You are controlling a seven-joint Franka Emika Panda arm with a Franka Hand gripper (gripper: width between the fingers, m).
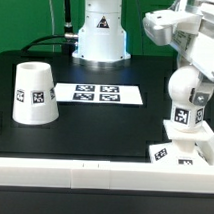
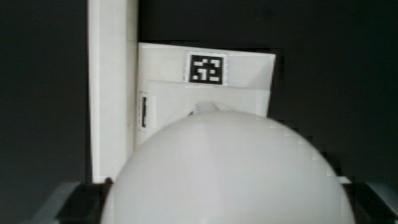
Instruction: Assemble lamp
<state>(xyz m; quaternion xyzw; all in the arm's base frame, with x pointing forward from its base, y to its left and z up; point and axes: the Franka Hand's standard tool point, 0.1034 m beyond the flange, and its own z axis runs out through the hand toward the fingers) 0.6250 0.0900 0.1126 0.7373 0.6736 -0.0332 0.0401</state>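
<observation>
My gripper is shut on the white rounded bulb, holding it upright over the flat square base at the exterior view's right front. I cannot tell whether the bulb touches the base. In the wrist view the bulb fills the foreground between my dark fingers; my gripper is closed around it. The base lies beyond it with a tag showing. The tapered shade stands mouth-down at the exterior view's left, apart from the gripper.
The marker board lies flat in the middle of the black table. A white rail runs along the table's front edge and shows in the wrist view beside the base. The robot's white pedestal stands at the back.
</observation>
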